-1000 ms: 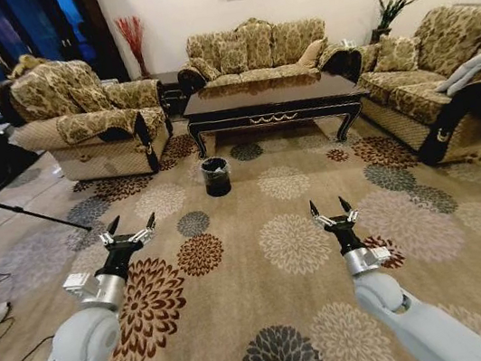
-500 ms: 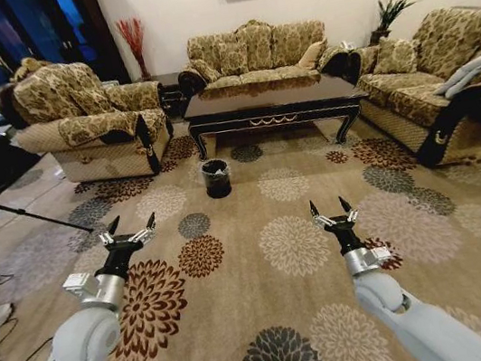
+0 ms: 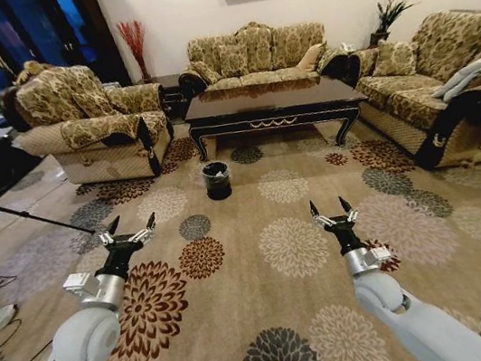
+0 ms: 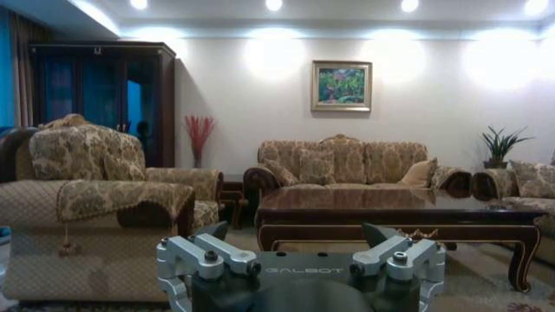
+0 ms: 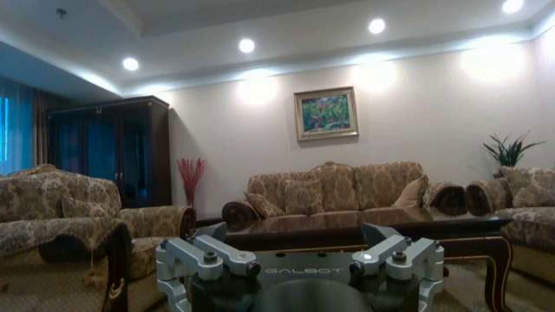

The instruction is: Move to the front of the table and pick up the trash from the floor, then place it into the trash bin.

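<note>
Patterned sofas (image 3: 258,48) ring a floral carpet (image 3: 296,245).

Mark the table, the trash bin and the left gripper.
table (image 3: 269,100), head view, on its glossy dark top.
trash bin (image 3: 217,184), head view, on its black side wall.
left gripper (image 3: 129,226), head view, midway between its open fingers.

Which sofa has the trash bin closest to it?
The left-hand sofa, with the dark throw on its arm. The trash bin stands off its front corner, by the table; the other two sofas are farther off.
</note>
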